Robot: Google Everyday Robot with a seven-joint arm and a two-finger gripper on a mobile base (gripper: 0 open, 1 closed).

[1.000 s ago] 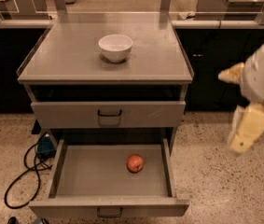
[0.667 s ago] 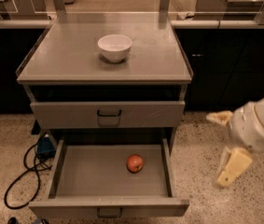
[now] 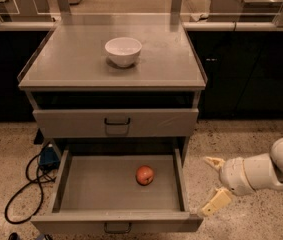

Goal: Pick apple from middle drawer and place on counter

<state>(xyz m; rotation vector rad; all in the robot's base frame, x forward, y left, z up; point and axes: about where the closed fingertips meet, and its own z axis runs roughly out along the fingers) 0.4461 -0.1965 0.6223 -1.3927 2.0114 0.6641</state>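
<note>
Apple point(image 3: 144, 175), small, round, red-orange, lay in wide grey metal drawer point(image 3: 101, 186).
Cream jaws stood apart at the apple's 3 o'clock, outside the drawer's side wall.

The grey counter point(image 3: 71, 59) carries one white bowl point(image 3: 123, 50), upright, set slightly toward the front and a little right of the middle. Below it, the middle drawer point(image 3: 101, 186) is pulled open; on its flat floor lies the apple point(image 3: 145, 175), right of centre and apart from the walls. The cabinet stands on a speckled floor point(image 3: 246, 134), where a black cable point(image 3: 18, 196) loops at the left beside a blue object point(image 3: 47, 157). The gripper point(image 3: 212, 183) hangs over the floor just right of the drawer's front corner, fingers spread.
</note>
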